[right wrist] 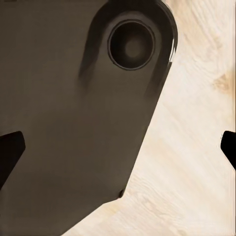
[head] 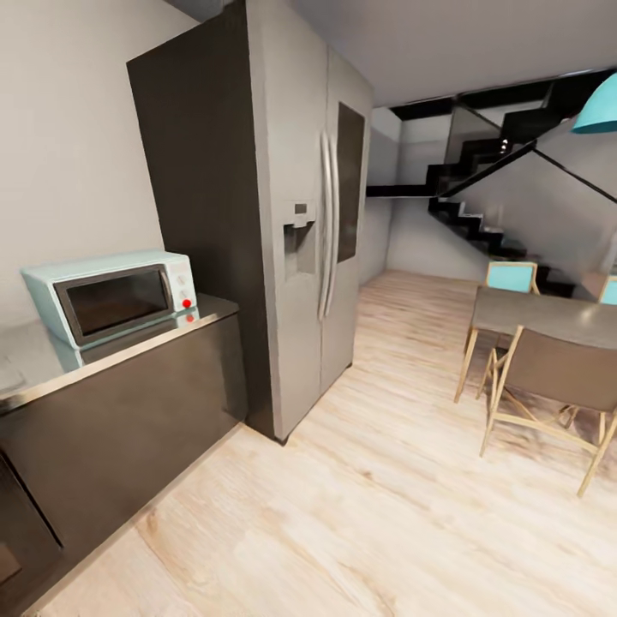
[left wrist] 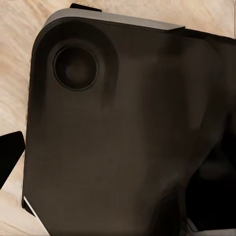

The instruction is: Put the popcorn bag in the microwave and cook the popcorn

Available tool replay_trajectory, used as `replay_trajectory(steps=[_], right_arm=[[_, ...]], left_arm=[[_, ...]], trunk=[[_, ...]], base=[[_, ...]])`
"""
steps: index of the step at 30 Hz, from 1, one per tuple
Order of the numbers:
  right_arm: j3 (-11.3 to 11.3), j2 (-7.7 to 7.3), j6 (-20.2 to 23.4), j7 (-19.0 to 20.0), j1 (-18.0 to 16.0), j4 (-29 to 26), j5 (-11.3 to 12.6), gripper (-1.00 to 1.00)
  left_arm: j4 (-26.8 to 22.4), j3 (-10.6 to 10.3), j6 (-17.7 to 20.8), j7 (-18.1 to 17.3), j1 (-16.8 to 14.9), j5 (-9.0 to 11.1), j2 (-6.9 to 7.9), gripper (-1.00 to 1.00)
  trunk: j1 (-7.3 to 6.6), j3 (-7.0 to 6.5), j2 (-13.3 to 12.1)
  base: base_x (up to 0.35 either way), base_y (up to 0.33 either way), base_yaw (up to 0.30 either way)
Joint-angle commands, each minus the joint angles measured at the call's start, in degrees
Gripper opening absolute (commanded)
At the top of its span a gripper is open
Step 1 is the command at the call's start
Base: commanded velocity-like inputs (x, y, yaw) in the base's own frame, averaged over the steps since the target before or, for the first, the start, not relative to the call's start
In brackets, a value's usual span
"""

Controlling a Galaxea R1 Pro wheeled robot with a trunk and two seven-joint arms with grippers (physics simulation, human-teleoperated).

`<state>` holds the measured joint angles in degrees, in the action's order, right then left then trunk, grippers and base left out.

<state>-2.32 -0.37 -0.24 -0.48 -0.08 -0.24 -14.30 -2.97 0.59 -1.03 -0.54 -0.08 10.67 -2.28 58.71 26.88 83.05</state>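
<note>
The pale-blue microwave [head: 111, 296] stands on the grey countertop [head: 128, 347] at the left, close to the fridge, with its dark glass door shut. The popcorn bag and the popcorn are out of view. In the left wrist view my left gripper [left wrist: 118, 157] hangs over a dark part of my own body [left wrist: 123, 98]; one black fingertip [left wrist: 10, 157] shows at the frame's edge. In the right wrist view my right gripper [right wrist: 118, 150] is open, its fingertips [right wrist: 10, 152] far apart over my dark body and the wood floor [right wrist: 187, 162]. Neither holds anything.
A tall steel fridge [head: 291, 240] stands right of the countertop. A dining table [head: 548, 317] with chairs [head: 557, 377] is at the right, black stairs [head: 488, 223] behind it. Light wood floor [head: 360, 497] stretches between counter and table.
</note>
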Motion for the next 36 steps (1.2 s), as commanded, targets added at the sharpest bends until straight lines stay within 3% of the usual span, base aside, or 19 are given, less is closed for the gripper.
replay_trajectory(steps=[1, 24, 36], right_arm=[[-0.1, -0.04, 0.0, 0.0, 0.0, 0.0, -0.1, 1.0], [-0.1, -0.18, -0.6, 0.0, 0.0, 0.1, 0.0, 1.0], [-0.1, -0.16, -0.8, 0.0, 0.0, 0.1, 0.0, 1.0]], left_arm=[[0.0, 0.0, -0.1, 0.1, 0.0, 0.4, -0.01, 1.0], [0.0, -0.1, 0.1, 0.5, 0.0, 0.7, -0.01, 1.0], [0.0, 0.1, 0.0, 0.5, 0.0, 1.5, -0.01, 1.0]], trunk=[[0.02, 0.05, 0.0], [0.02, 0.05, 0.0], [0.02, 0.05, 0.0]], base=[[0.232, -0.147, 0.09], [0.294, -0.164, 0.008], [0.301, -0.154, 0.249]])
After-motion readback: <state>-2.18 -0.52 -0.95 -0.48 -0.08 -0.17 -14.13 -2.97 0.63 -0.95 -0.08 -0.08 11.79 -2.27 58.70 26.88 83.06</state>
